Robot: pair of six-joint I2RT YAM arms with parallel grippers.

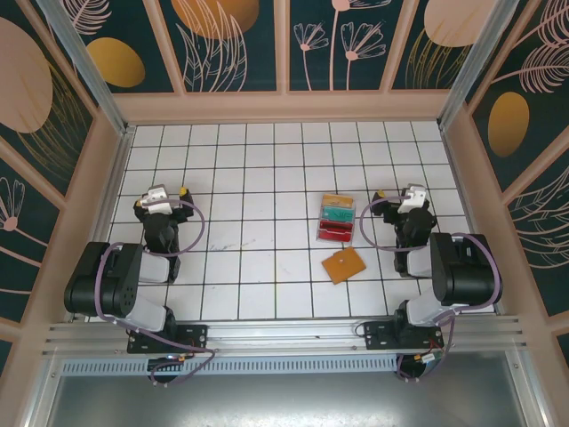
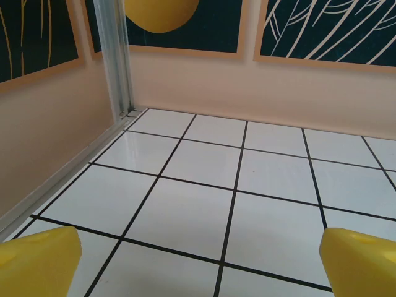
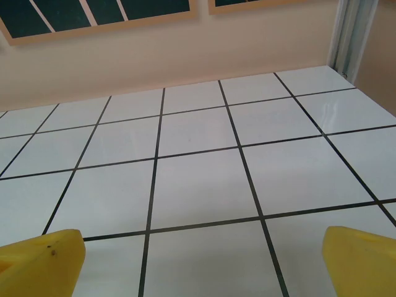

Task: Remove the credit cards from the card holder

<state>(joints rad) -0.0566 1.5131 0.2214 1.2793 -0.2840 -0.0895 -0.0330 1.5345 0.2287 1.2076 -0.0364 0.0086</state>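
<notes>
Card holder (image 1: 343,264) lying flat, top view; wrist views: both jaws wide, empty.

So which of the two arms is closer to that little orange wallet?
Right. The right gripper sits just right of the card holder, slightly farther back; the left gripper is well off to the holder's left, across the table.

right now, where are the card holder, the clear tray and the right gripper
card holder (image 1: 343,264), top view, middle of its orange-brown cover
clear tray (image 1: 354,220), top view, its right rim
right gripper (image 3: 201,266), right wrist view, midway between its yellow fingertips
</notes>
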